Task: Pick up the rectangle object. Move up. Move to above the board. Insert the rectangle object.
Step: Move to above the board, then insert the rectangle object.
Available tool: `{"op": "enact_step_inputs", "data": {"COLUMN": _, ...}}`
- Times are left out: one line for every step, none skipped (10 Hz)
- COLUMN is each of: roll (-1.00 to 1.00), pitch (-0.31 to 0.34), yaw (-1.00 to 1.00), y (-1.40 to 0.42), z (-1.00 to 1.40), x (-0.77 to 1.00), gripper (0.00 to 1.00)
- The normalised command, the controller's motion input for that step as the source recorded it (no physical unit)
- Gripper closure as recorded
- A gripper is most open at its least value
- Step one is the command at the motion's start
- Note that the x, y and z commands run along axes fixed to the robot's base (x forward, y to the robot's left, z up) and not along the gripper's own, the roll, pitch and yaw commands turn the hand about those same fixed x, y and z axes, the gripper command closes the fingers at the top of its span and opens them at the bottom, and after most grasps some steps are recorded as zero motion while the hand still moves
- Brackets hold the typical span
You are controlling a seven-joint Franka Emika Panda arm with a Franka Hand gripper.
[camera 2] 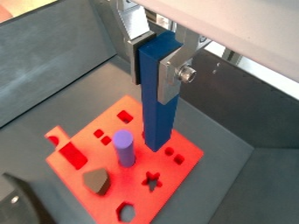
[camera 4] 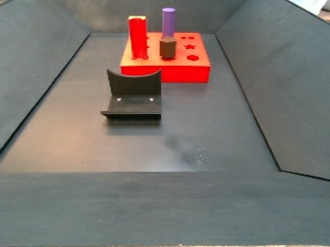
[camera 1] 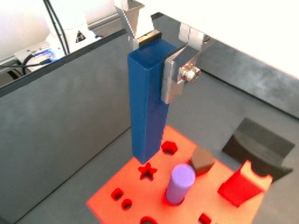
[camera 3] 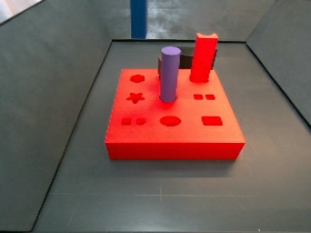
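The gripper [camera 1: 162, 59] hangs high over the board [camera 1: 117, 194], its flat silver fingers [camera 2: 172, 77] closed against the sides of the rectangle object [camera 1: 149, 101], which hangs upright between them. In both wrist views the tall blue bar points straight down, its lower end well clear of the red-orange slab and hovering over the part with the small cut-outs. In a side view only a strip of the blue bar [camera 3: 138, 16] shows at the far top edge, above and behind the board [camera 3: 170, 132].

On the board a purple cylinder [camera 3: 168, 75] stands upright in a hole near the middle, with the star hole [camera 3: 136, 97] just to its left. A red block [camera 3: 203, 57] stands upright at the far right corner. In a wrist view a small brown piece [camera 1: 202, 160] sits by the board's edge, just beside the purple cylinder [camera 1: 180, 185].

The fixture [camera 4: 133, 93] stands on the dark floor nearer than the board [camera 4: 194, 70], apart from it.
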Motion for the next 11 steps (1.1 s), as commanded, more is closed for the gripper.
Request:
{"op": "enact_step_inputs", "data": {"roll": 0.00, "pitch": 0.102, "yaw": -0.02, "y": -0.25, "z": 0.03, "x": 0.14, "gripper": 1.00}}
{"op": "enact_step_inputs", "data": {"roll": 0.03, "pitch": 0.000, "yaw": -0.35, "y": 0.00, "z": -0.04, "x": 0.78, "gripper": 1.00}}
{"op": "enact_step_inputs", "data": {"roll": 0.04, "pitch": -0.007, "yaw": -0.44, "y": 0.00, "z": -0.07, "x": 0.70, "gripper": 1.00}}
{"op": "enact_step_inputs", "data": {"roll": 0.05, "pitch": -0.004, "yaw": -0.47, "y": 0.00, "z": -0.09, "x": 0.67, "gripper": 1.00}}
{"op": "enact_step_inputs", "data": {"roll": 0.06, "pitch": -0.009, "yaw": -0.46, "y": 0.00, "z": -0.11, "x": 0.69, "gripper": 1.00}}
{"op": "enact_step_inputs", "data": {"roll": 0.08, "pitch": -0.009, "yaw": -0.42, "y": 0.00, "z": -0.15, "x": 0.73, "gripper": 1.00}}
{"op": "enact_step_inputs", "data": {"roll": 0.09, "pitch": -0.004, "yaw": -0.39, "y": 0.00, "z": -0.17, "x": 0.77, "gripper": 1.00}}
{"op": "enact_step_inputs", "data": {"roll": 0.10, "pitch": -0.009, "yaw": -0.37, "y": 0.00, "z": -0.20, "x": 0.79, "gripper": 1.00}}
{"op": "enact_step_inputs", "data": {"roll": 0.10, "pitch": -0.016, "yaw": -0.33, "y": 0.00, "z": -0.21, "x": 0.85, "gripper": 1.00}}
{"op": "enact_step_inputs", "data": {"roll": 0.10, "pitch": -0.016, "yaw": -0.29, "y": 0.00, "z": -0.21, "x": 0.88, "gripper": 1.00}}
{"op": "enact_step_inputs", "data": {"roll": 0.08, "pitch": -0.009, "yaw": -0.23, "y": -0.01, "z": -0.18, "x": 0.94, "gripper": 1.00}}
